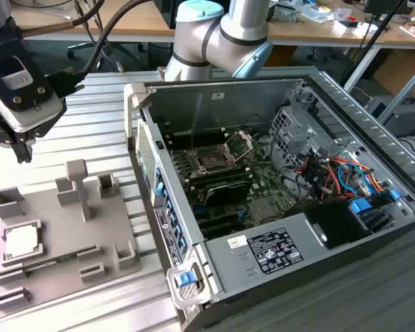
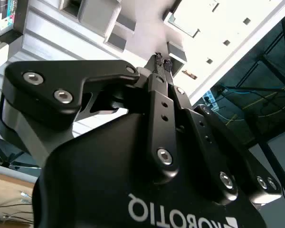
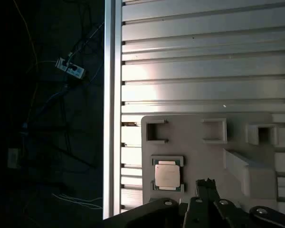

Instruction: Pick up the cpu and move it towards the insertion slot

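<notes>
The gripper [image 1: 19, 146] hovers over a grey holder tray [image 1: 55, 277] on the worktop [image 1: 90, 131], jaws clenched on nothing. The cpu [image 3: 168, 174] lies flat in a tray recess, below the jaws and slightly aside. The insertion slot [image 1: 211, 160] sits well apart, inside the computer case [image 1: 221, 86].

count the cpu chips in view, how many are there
1. The cpu sits in a square nest on the grey fixture plate, at the exterior view's left, outside the computer case. The insertion slot inside the case looks empty; more could be hidden elsewhere.
</notes>
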Controlling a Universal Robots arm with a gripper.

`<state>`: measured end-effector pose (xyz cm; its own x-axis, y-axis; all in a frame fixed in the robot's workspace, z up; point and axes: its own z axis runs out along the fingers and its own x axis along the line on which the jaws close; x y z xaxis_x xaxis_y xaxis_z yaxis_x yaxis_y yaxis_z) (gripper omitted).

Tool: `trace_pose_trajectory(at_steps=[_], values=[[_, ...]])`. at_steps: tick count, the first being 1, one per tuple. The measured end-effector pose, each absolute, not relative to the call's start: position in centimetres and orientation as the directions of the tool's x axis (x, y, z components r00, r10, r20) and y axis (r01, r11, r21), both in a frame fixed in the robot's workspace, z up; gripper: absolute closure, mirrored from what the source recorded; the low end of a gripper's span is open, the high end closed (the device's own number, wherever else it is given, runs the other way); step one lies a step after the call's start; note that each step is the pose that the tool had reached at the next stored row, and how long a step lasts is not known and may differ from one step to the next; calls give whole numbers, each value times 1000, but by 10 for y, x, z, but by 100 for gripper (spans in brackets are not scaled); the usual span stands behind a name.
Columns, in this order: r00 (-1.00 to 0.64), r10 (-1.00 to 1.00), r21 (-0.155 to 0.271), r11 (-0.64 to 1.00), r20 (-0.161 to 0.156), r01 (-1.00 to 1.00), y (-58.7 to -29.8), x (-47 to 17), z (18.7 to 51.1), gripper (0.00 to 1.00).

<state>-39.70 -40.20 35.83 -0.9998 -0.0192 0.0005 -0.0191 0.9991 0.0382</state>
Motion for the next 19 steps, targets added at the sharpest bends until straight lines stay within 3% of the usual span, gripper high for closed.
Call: trace_pose_trajectory(at_steps=[19], values=[[-1000, -19, 38, 999, 0, -19, -402, -406, 358, 89]])
